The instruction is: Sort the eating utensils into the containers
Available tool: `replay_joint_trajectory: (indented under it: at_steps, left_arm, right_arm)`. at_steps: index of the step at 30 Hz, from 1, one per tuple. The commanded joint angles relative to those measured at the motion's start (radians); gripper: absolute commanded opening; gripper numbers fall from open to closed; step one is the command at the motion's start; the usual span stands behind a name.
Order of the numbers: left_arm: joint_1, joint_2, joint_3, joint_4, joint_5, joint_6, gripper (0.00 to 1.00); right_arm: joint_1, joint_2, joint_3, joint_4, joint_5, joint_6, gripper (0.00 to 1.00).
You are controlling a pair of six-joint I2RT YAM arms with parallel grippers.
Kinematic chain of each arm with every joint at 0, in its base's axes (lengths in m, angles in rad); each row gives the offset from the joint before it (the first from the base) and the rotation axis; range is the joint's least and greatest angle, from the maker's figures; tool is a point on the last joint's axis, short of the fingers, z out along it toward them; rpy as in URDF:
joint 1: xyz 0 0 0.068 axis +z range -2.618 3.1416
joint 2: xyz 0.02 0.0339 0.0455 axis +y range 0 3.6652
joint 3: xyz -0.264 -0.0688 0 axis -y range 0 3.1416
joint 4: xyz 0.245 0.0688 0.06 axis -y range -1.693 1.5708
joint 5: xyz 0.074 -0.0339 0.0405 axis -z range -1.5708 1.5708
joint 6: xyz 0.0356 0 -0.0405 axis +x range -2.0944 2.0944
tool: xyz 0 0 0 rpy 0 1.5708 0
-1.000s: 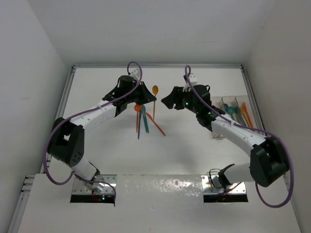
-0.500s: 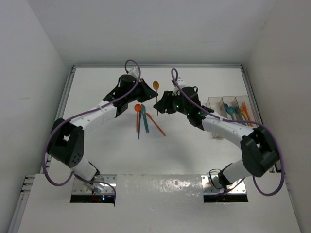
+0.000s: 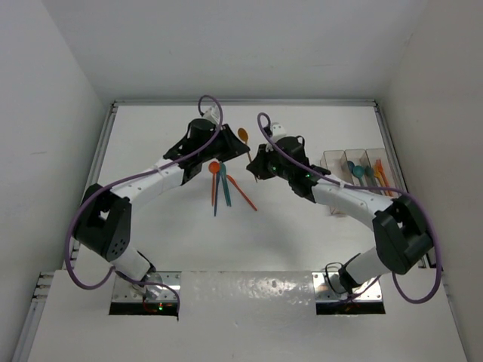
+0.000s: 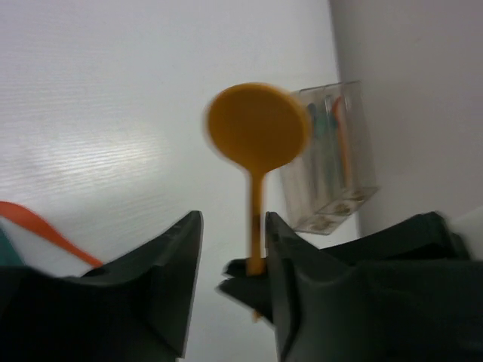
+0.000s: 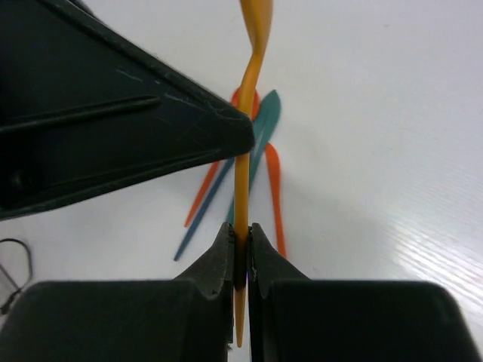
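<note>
Right wrist view: my right claw [image 5: 240, 232] is clamped on the handle of the orange spoon [image 5: 243, 170], whose bowl end runs out past the tips. From the left wrist, my left claw [image 4: 232, 220] has its fingers apart on either side of that handle; I cannot tell whether they touch it. Beyond the right claw, orange and teal utensils [image 5: 263, 128] lie fanned on the table [image 5: 377, 151]. The containers [image 4: 332, 158] sit beyond the left claw, with utensils inside them.
</note>
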Motion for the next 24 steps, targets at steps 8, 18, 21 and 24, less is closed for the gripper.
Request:
replay_joint_trajectory:
  at_steps: [8,18,21,24]
  left_arm:
    - [0.033,-0.103,0.016,-0.245,-0.167,0.133,0.78]
    - [0.250,-0.215,-0.081,-0.411,-0.178,0.262,0.82]
    - [0.256,-0.223,-0.090,-0.443,-0.213,0.297,0.83]
    - [0.256,-0.219,-0.108,-0.437,-0.216,0.309,0.83]
  right_arm:
    - [-0.182,-0.206,-0.076,-0.253,0.146,-0.273,0.00]
    - [-0.643,-0.322,-0.119,-0.456,0.137,-0.636,0.00]
    - [-0.730,-0.274,-0.083,-0.486,0.137,-0.713,0.00]
    - [-0.769,-0.204,-0.058,-0.498,0.152,-0.791,0.00]
